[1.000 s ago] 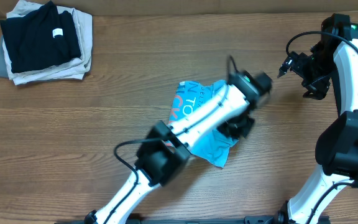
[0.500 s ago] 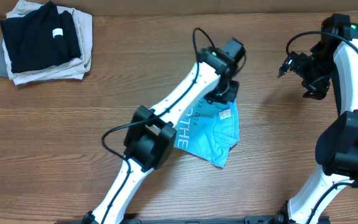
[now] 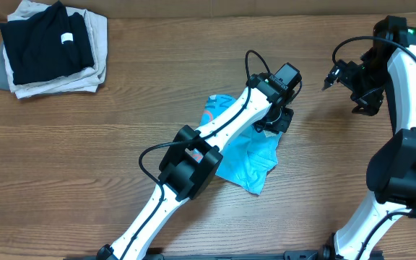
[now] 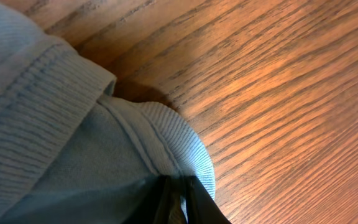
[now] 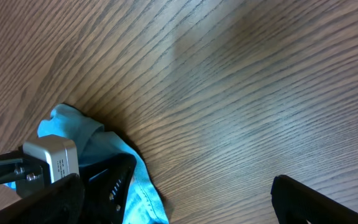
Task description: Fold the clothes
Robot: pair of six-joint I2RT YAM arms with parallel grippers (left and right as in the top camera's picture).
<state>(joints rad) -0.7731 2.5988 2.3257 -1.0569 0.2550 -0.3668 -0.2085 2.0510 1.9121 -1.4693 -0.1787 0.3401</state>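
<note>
The light sky-blue T-shirt (image 3: 245, 160) lies crumpled at the table's middle, red and white lettering showing at its left part under my left arm. My left gripper (image 3: 276, 124) is shut on the shirt's ribbed edge; in the left wrist view the black fingers (image 4: 178, 202) pinch the blue cloth (image 4: 73, 143) just above the wood. My right gripper (image 3: 329, 78) is open and empty, raised at the far right, well apart from the shirt. In the right wrist view its wide-spread fingers (image 5: 173, 199) frame bare wood, with the shirt (image 5: 138, 186) at lower left.
A stack of folded clothes (image 3: 49, 47), black on top of beige and grey, sits at the far left corner. The left arm (image 3: 193, 162) stretches diagonally over the shirt. The wooden table (image 3: 121, 115) surrounds the shirt on all sides.
My left gripper swung from the shirt's right side up toward the far edge, then back right and down, dragging the shirt's edge with it. The right arm has not moved.
</note>
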